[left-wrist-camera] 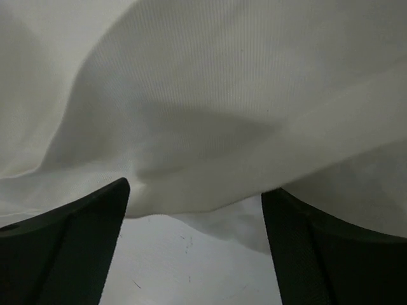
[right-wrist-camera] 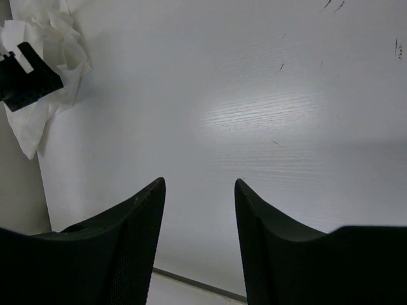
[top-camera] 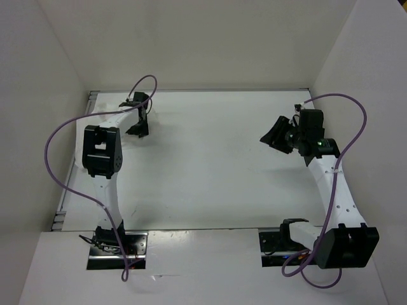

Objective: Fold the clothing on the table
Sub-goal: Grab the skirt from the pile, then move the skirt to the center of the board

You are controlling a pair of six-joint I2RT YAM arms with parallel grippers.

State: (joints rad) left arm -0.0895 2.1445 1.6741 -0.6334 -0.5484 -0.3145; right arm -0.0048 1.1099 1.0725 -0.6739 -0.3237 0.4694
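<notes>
The clothing (left-wrist-camera: 222, 95) is a white ribbed fabric that fills the upper part of the left wrist view, its lower edge lifted a little off the table (left-wrist-camera: 191, 260). My left gripper (left-wrist-camera: 194, 194) stands wide open right at that edge, with nothing clamped between its fingers. In the top view the left gripper (top-camera: 137, 124) reaches into the far left corner, where the white fabric hardly stands out. From the right wrist the clothing (right-wrist-camera: 54, 57) shows as a crumpled heap at the upper left. My right gripper (right-wrist-camera: 199, 184) is open and empty, hovering over the bare table (top-camera: 210, 165) at the right (top-camera: 273, 136).
White walls close in the table on the left, back and right. A thin metal edge strip (top-camera: 63, 203) runs along the left side. Purple cables (top-camera: 54, 136) loop from both arms. The arm bases (top-camera: 117, 248) sit at the near edge.
</notes>
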